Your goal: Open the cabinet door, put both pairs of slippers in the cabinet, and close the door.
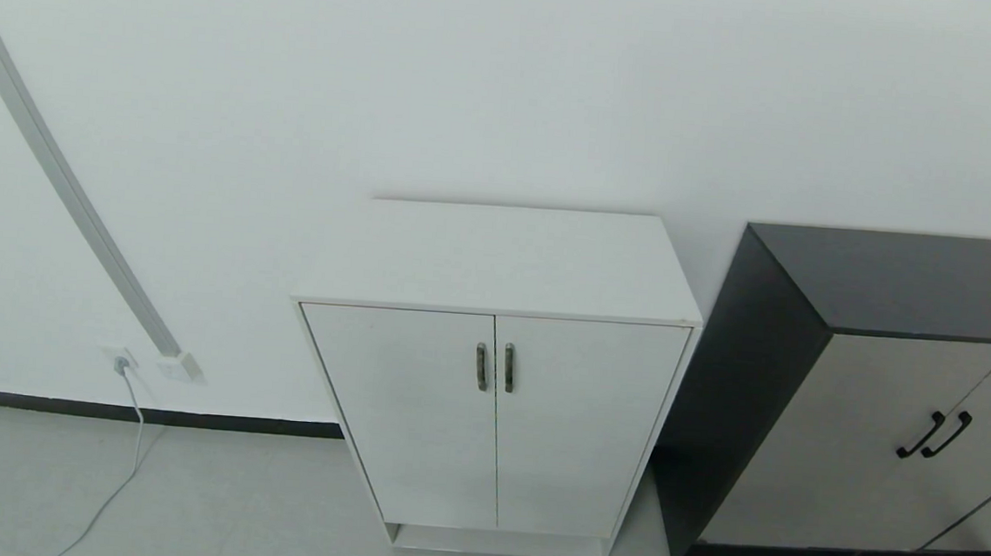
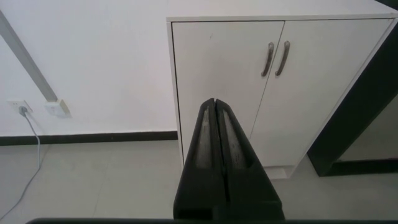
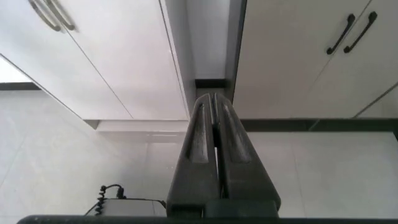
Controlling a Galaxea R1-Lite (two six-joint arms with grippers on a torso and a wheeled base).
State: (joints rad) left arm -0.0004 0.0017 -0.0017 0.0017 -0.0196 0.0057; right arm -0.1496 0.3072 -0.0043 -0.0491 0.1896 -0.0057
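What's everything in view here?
white cabinet: one, white, centre, against the wall, shut
handles: two, grey, upright, mid-front of it
dark cabinet: one, black, pale front, right of the white one
black handles: two, black, on its front
socket: one, white, low on wall, left
cable: one, grey, hanging from the socket
duct: one, pale, slanting down the wall
left gripper: one, dark, shut, facing the white cabinet
right gripper: one, dark, shut, facing the gap between cabinets

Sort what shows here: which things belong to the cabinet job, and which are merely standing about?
For the job:
white cabinet, both doors shut
its two door handles
left gripper, shut
right gripper, shut

Standing about:
black cabinet beside it
wall socket with its cable
slanted wall conduit
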